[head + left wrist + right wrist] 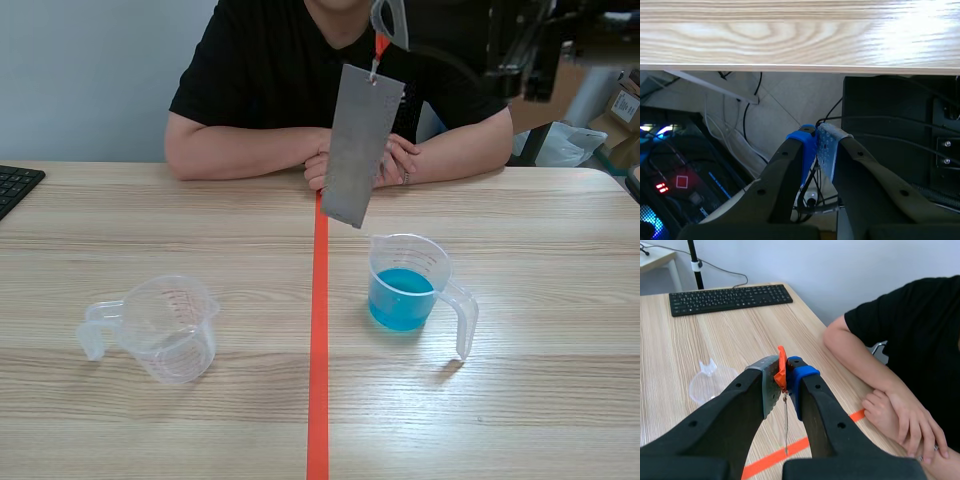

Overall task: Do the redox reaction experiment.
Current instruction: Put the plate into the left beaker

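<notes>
A grey metal sheet [360, 150] hangs tilted from an orange tag [381, 44] high over the table's far middle, above the orange tape line. My right gripper [389, 20] is shut on that tag. In the right wrist view the tag [781, 360] is pinched in the right gripper [783, 374], and the sheet [786, 430] hangs edge-on below. A clear cup of blue liquid [404, 290] stands right of the tape. An empty clear cup [170, 328] stands left of it. My left gripper [816, 145] is shut on nothing, off the table beyond its edge [800, 67].
A person sits across the table with folded arms [400, 160] resting on the far edge, just behind the hanging sheet. A black keyboard [15, 185] lies at the far left. Cables and equipment [685, 165] lie under the table near the left gripper.
</notes>
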You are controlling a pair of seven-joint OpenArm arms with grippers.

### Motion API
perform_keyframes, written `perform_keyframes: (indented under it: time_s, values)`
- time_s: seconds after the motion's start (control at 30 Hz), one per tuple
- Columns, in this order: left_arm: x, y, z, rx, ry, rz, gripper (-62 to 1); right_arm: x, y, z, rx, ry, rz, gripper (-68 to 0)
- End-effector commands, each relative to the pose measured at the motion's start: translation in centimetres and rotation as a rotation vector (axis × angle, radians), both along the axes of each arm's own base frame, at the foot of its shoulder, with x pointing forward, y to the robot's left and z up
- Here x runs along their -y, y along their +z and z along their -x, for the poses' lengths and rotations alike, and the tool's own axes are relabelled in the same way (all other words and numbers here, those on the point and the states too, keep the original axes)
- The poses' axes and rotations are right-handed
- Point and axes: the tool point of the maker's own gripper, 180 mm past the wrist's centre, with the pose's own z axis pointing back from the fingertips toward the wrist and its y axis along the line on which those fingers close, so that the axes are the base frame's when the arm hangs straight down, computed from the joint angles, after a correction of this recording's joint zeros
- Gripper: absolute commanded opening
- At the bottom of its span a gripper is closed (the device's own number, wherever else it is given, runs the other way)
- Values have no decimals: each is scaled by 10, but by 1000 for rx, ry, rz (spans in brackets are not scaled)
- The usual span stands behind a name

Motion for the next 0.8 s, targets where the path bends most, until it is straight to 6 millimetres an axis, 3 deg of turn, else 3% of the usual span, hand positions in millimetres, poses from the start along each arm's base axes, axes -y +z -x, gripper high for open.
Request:
perform_keyframes:
  time_s: [0.0, 0.37, 0.77]
  values:
    - [1, 2, -2, 13, 3, 3, -560, -7, 18, 1, 51, 22, -34, -660]
    - [1, 2, -2, 13, 3, 3, -537, -60, 30, 7, 99, 114, -52, -660]
    - [1, 2, -2, 14, 3, 3, -209, -128, 24, 35, 131, 237, -35, -660]
